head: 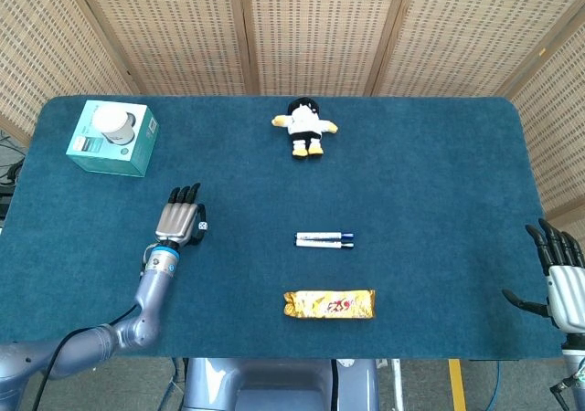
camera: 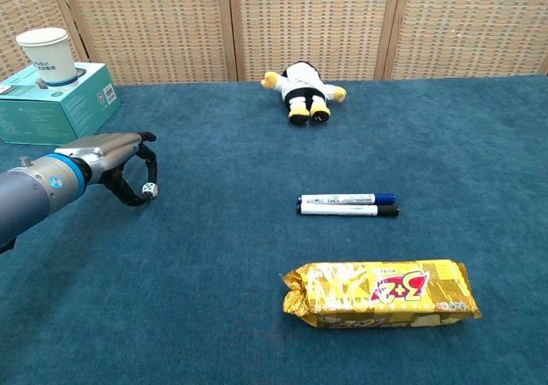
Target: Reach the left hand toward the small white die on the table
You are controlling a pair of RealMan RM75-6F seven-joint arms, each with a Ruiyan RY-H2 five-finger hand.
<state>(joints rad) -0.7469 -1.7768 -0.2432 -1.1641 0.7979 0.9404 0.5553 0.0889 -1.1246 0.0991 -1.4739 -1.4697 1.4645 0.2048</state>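
One hand: left hand (camera: 120,158) | fingers curled | touching die (camera: 149,190)

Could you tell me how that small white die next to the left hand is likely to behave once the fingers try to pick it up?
The die looks rigid and very small beside the left hand, so it is probably light and easy to knock away. As a cube it may tumble when nudged, though the blue cloth should stop it quickly.
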